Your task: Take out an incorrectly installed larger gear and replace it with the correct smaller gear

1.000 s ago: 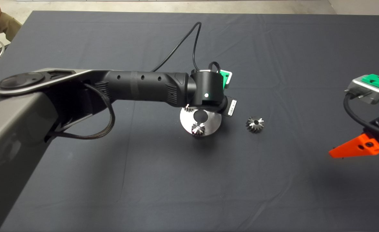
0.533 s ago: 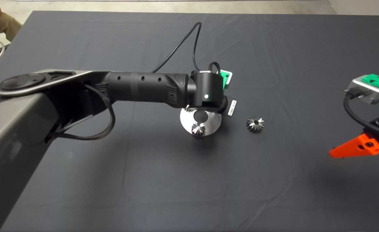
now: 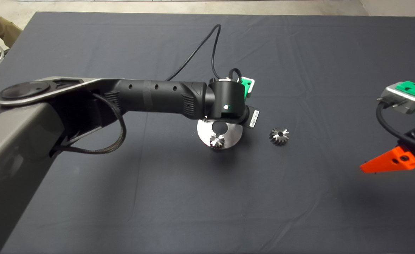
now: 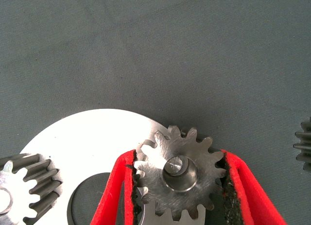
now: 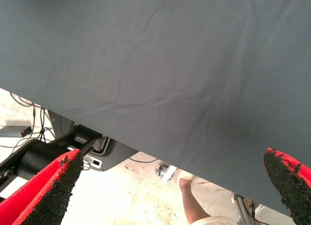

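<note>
Broadly, we took the round steel plate [image 3: 235,131] as our landmark.
Left gripper [image 4: 178,159]: we found it over the plate's far side, its fingers [image 4: 121,186] closed narrowly on the smaller gear [image 4: 180,174], pads against the teeth on both flanks.
Smaller gear: we saw it held just above the plate near the rim, a pin showing in its bore.
Handling: we judged it rigid, dense for its bulk and slick, best pinched across opposite teeth and kept level.
Larger gear [image 3: 279,136]: we saw it on the mat [image 3: 158,197], right of the plate and apart from it.
Right gripper [image 5: 167,183]: we noted it parked far right of the plate, fingers spread wide and empty.
Count: we counted two small gears on the plate, a third held over it, one larger gear and one plate.
</note>
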Action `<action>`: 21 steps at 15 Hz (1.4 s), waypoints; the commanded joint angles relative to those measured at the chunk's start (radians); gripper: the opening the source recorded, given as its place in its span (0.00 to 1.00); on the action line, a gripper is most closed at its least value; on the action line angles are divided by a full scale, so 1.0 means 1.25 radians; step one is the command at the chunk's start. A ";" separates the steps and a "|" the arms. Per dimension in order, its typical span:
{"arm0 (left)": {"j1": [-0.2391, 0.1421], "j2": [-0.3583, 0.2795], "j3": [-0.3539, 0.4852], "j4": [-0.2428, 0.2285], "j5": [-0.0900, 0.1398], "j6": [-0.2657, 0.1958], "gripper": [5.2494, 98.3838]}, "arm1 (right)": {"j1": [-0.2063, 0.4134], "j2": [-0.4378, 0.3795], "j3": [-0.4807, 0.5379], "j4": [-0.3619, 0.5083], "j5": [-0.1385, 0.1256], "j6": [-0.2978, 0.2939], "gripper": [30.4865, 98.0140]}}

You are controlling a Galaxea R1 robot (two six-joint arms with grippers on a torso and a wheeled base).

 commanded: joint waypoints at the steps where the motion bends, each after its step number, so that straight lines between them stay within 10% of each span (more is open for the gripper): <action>1: 0.000 0.000 0.011 0.007 -0.004 0.000 0.26 | 0.016 0.000 0.002 0.023 -0.001 0.002 1.00; 10: 0.003 0.000 0.002 0.007 0.042 0.030 0.26 | 0.016 0.000 0.002 0.023 0.000 0.002 0.99; 21: 0.000 0.000 -0.011 0.001 0.049 0.033 0.26 | 0.016 0.002 0.002 0.022 0.000 0.002 1.00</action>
